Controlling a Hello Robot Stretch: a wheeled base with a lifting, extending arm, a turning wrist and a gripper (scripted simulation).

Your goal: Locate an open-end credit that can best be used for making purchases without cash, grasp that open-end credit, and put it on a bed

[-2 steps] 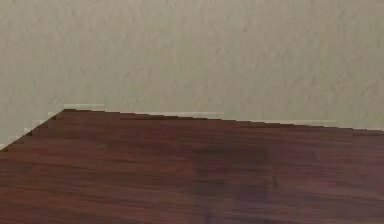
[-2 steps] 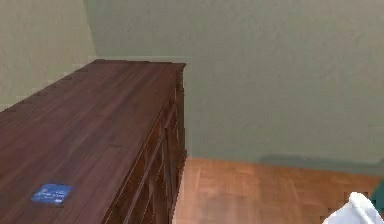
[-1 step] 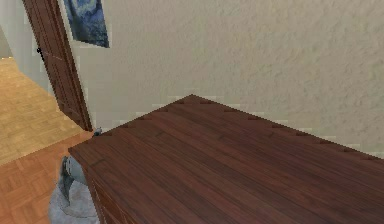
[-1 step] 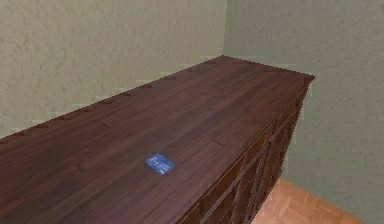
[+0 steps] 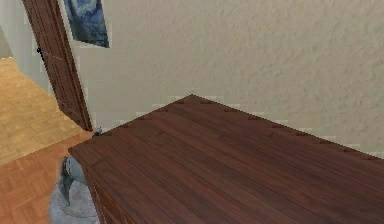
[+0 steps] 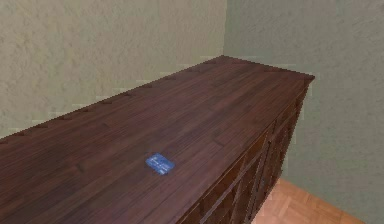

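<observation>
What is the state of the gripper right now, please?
State of the gripper: cannot be told from these pictures.
The small blue card lies flat on the dark wooden cabinet top.

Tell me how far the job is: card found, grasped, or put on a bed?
Done: finding, apparently; a small blue card lies on the dark wooden top. In hand: lining up beside it, probably. Left: grasping it, then placing it on a bed.

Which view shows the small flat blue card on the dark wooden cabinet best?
The arm side view: the small flat blue card lies plainly on the dark wooden cabinet top, near its front edge. The forward view offers dark wood surface, wall and a brown door.
</observation>
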